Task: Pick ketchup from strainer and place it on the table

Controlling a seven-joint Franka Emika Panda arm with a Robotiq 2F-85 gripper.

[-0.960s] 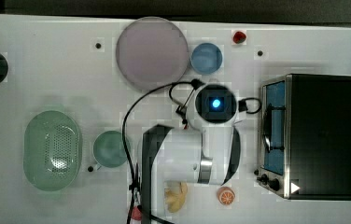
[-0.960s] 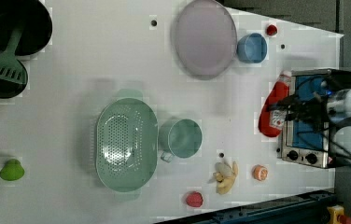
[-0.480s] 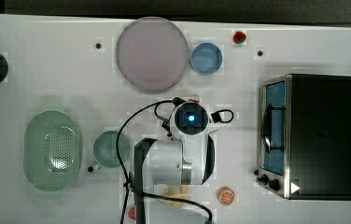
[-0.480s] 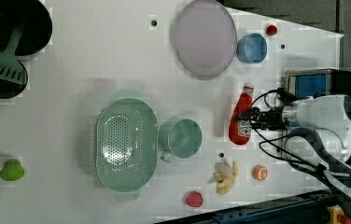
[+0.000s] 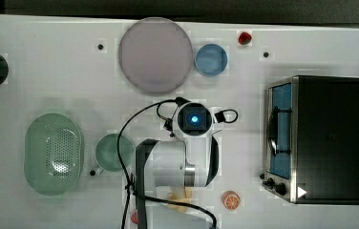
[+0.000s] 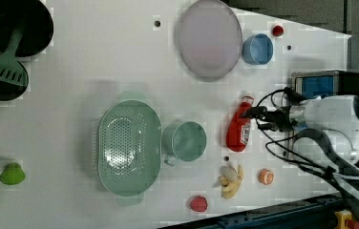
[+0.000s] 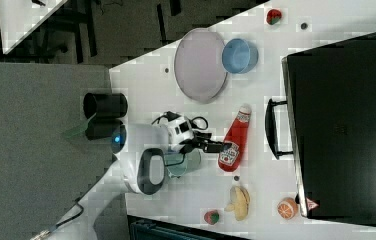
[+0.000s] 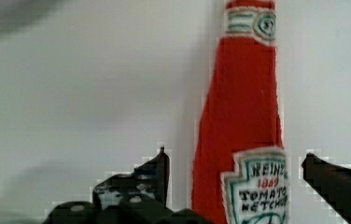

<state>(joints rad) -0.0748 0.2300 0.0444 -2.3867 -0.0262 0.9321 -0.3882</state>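
On the white table [image 6: 72, 76], the ketchup [image 6: 239, 129] lay flat, well apart from the pale green strainer [image 6: 129, 148], which sat toward the left view's left with a round teal cup [image 6: 185, 141] just beside it on the left view's right. The bottle rested between that cup and the black toaster oven [image 6: 330, 88], its cap pointing toward the large grey plate [image 6: 209, 38] and the blue bowl [image 6: 257, 48]. The gripper [image 6: 258, 118] was at the bottle's body, its fingers [image 8: 157, 170] spread apart on either side of the label in the wrist view, with a visible gap between each finger and the bottle. In the right view the ketchup [image 7: 233, 140] lay close to the oven's handle. A banana [image 6: 230, 181], an orange slice [image 6: 265, 176] and a strawberry [image 6: 198, 203] sat near the table's edge, at the left view's bottom.
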